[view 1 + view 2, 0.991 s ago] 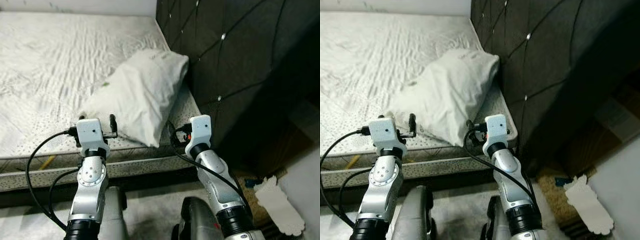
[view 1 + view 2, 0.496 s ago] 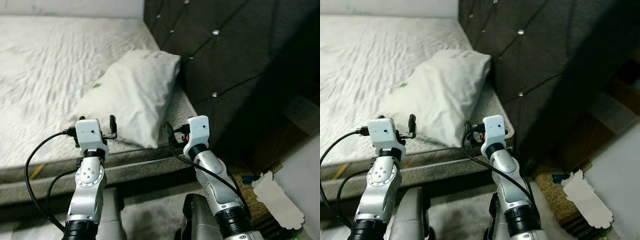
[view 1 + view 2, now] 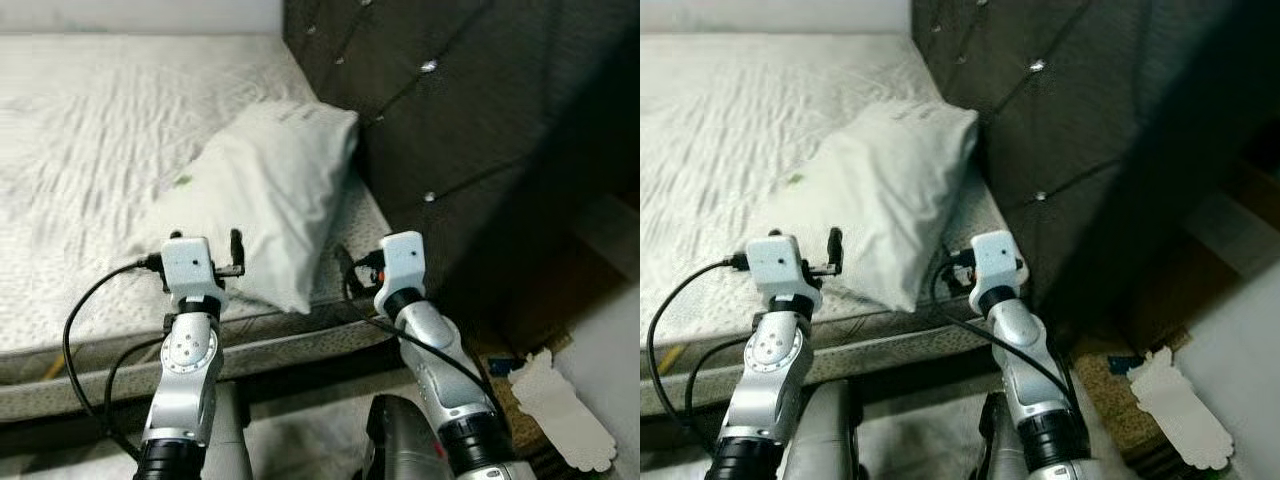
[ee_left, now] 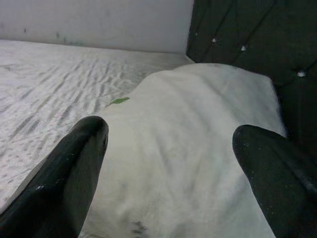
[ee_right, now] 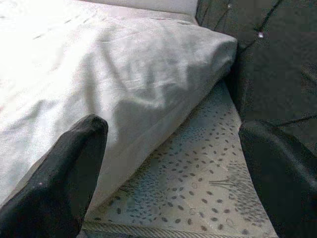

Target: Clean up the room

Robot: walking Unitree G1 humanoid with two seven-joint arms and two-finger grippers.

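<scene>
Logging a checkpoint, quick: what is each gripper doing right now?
Left gripper: open, empty, just short of the pillow.
Right gripper: open, empty, at the mattress corner beside the pillow.

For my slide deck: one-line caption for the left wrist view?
Open left gripper facing a white fabric pillow beside the dark tufted headboard.

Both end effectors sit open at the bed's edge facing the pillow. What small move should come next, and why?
Probably ease both forward onto the pillow. The left end effector already frames it between open fingers; the right end effector faces its lower corner and bare mattress, not yet touching.
</scene>
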